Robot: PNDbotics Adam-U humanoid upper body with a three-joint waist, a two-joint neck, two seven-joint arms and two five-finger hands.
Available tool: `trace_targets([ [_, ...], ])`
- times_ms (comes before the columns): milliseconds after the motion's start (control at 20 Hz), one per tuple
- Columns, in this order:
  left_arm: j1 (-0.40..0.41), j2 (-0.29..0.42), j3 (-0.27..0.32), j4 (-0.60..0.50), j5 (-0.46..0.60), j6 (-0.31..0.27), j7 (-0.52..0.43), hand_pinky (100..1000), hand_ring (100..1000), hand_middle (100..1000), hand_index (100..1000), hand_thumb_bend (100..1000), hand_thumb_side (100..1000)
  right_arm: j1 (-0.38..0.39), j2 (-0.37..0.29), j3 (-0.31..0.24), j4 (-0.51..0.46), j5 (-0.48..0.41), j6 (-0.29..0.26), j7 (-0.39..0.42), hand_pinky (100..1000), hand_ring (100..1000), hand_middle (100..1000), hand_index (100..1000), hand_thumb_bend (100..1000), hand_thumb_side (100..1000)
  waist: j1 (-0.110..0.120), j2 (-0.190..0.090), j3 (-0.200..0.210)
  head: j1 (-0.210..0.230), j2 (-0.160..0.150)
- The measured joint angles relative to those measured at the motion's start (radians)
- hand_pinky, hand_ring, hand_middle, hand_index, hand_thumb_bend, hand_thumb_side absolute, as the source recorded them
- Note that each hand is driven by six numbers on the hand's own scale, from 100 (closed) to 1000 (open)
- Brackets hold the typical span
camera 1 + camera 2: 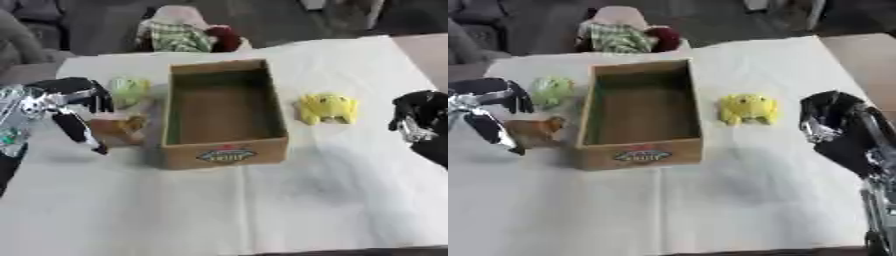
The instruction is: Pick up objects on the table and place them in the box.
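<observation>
Progress: 0 of 3 objects are in the box, as far as both views show; the box interior shows bare brown floor and walls only. Judged at the start, or at the first pick.

Left robot hand (61,107): at the left edge, above the bench, fingers spread wide and pointing down, holding nothing. Its fingertips hang just beside the brown toy; contact cannot be confirmed.

Green toy (553,91): 1 item, pale green and rounded, on the bench left of the box, near its far left corner. Not yet picked.

Brown toy (535,131): 1 item, small, orange-brown, possibly an animal figure, on the bench left of the box, nearer than the green toy. Judged the likely first pick, given the hand beside it.

Box (226,152): 1 open cardboard box, centre of the bench, a printed label on the near wall. Nothing seen inside.

Yellow toy (328,108): 1 item, frog-like in outline, on the bench right of the box, apart from its wall. Not yet picked.

Right robot hand (833,122): at the right edge, right of the yellow toy and apart from it, fingers curled inward, nothing seen in them.

Bench (262,210): covered by a white cloth; the near half carries no objects.

Remaining: 3 picks and 3 placements.
</observation>
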Motion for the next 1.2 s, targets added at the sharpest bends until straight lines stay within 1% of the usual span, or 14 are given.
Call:
trace_targets([
  [450,0.002,-0.009,0.0,0.017,-0.019,-0.001,0.022,668,589,568,691,802,270,-0.002,0.0,0.0,0.0,0.0,-0.001,0.001,501,479,439,642,100,268,-0.001,0.003,-0.003,0.001,0.0],
  [500,0.002,-0.009,0.0,0.018,-0.02,-0.002,0.024,667,586,556,686,755,275,-0.003,0.0,0.0,0.0,0.0,-0.001,0.001,501,479,439,642,100,268,-0.001,0.003,-0.003,0.001,0.0],
  [650,0.002,-0.017,0.0,0.022,-0.021,-0.002,0.028,666,582,547,682,724,280,-0.004,0.0,0.0,0.0,0.0,-0.001,0.001,501,479,439,642,100,269,-0.001,0.007,-0.004,0.002,0.0],
  [700,0.003,-0.019,0.0,0.023,-0.021,-0.001,0.029,665,578,541,677,683,286,-0.005,0.0,0.0,0.0,0.0,-0.001,0.002,501,479,439,642,100,268,0.0,0.007,-0.005,0.002,0.0],
  [750,0.003,-0.021,0.0,0.025,-0.022,-0.001,0.03,665,576,539,675,669,287,-0.005,0.0,0.0,0.0,0.0,-0.002,0.002,501,479,438,642,100,268,0.0,0.007,-0.005,0.002,0.0],
  [800,0.003,-0.024,0.0,0.028,-0.023,0.001,0.031,661,565,526,658,608,291,-0.005,0.0,0.0,0.0,0.0,-0.002,0.003,501,479,438,642,100,268,0.0,0.007,-0.005,0.002,0.0],
  [850,0.004,-0.025,0.0,0.029,-0.025,0.002,0.034,659,560,521,652,586,292,-0.005,0.0,0.0,0.0,0.0,-0.002,0.003,501,479,438,642,100,268,0.0,0.008,-0.006,0.002,0.0],
  [900,0.004,-0.026,0.0,0.031,-0.027,0.004,0.036,652,537,493,622,500,288,-0.005,0.0,0.0,0.0,0.0,-0.002,0.003,501,479,439,643,100,268,0.0,0.008,-0.007,0.002,0.0],
  [950,0.004,-0.026,0.0,0.034,-0.029,0.006,0.04,650,531,487,615,479,286,-0.005,0.0,0.0,0.0,0.0,-0.003,0.004,501,479,439,643,100,268,0.0,0.009,-0.008,0.002,0.0],
  [1000,0.004,-0.026,0.0,0.034,-0.03,0.008,0.044,642,511,465,592,410,277,-0.005,0.0,0.0,0.0,0.0,-0.003,0.004,501,479,439,643,100,268,0.0,0.01,-0.008,0.002,0.0],
  [1050,0.004,-0.026,0.0,0.035,-0.032,0.01,0.048,640,506,460,587,392,274,-0.005,0.0,0.0,0.0,0.0,-0.003,0.004,501,479,439,643,100,268,0.0,0.01,-0.008,0.002,0.0],
  [1100,0.004,-0.026,0.0,0.035,-0.033,0.012,0.051,637,494,446,570,332,265,-0.005,0.0,0.0,0.0,0.0,-0.004,0.004,501,479,439,643,100,269,0.0,0.01,-0.008,0.002,0.0],
  [1200,0.004,-0.026,0.0,0.034,-0.034,0.016,0.056,629,470,414,533,170,242,-0.005,0.0,0.0,0.0,0.0,-0.004,0.005,501,479,439,643,100,270,0.001,0.01,-0.008,0.002,0.0],
])
